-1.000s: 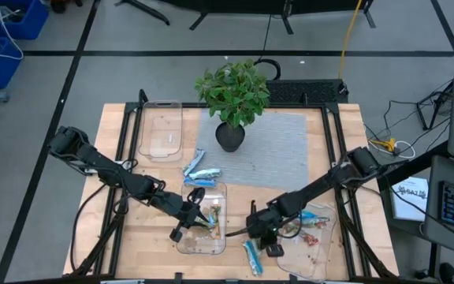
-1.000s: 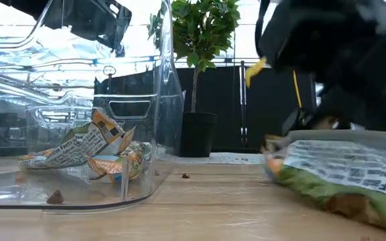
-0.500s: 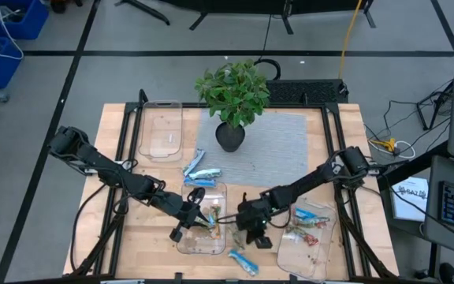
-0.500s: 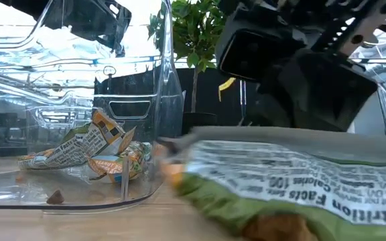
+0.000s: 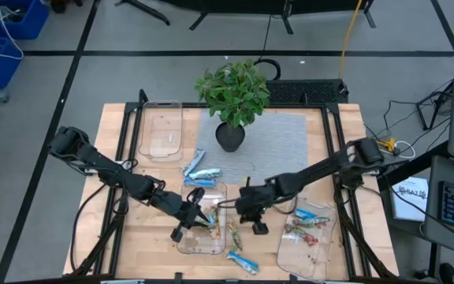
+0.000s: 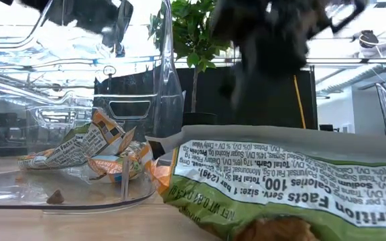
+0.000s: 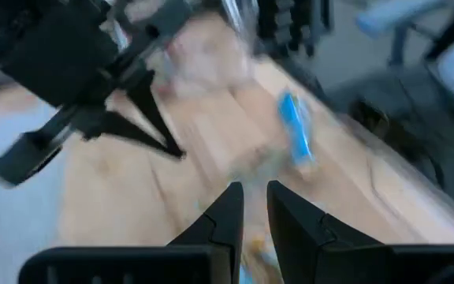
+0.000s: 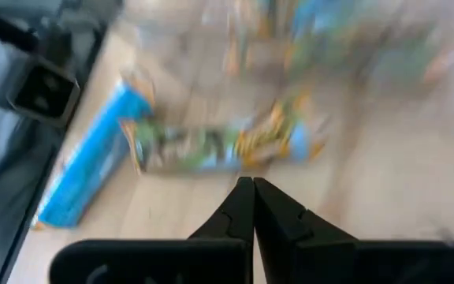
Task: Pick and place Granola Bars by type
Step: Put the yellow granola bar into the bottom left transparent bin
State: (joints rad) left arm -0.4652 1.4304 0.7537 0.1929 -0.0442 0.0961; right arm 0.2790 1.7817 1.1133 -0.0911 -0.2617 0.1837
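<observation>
A green-yellow-orange bar (image 5: 233,233) (image 6: 280,194) (image 8: 219,146) lies flat on the wood just right of the middle clear tray (image 5: 181,237). My right gripper (image 5: 252,225) (image 8: 253,185) is shut and hovers just right of this bar, off it. A blue-white bar (image 5: 241,261) (image 8: 85,177) lies near the table's near edge. My left gripper (image 5: 198,211) (image 7: 254,193) hangs over the middle tray with a narrow gap between its fingers. Green-orange bars (image 6: 86,150) lie in that tray. Red-blue bars (image 5: 304,229) lie in the right tray (image 5: 321,252).
Three more blue-white bars (image 5: 199,170) lie at the middle tray's far end. A third clear tray (image 5: 160,130) sits at the far left. A potted plant (image 5: 233,95) stands on a grey mat (image 5: 282,150) at the far middle. Crumbs dot the trays.
My right gripper has travelled from beside the right tray toward the table's left, then back toward the far edge. The green-yellow-orange bar has slid left along the table to the middle tray's right side. The blue-white bar near the front edge has shifted a little leftward.
</observation>
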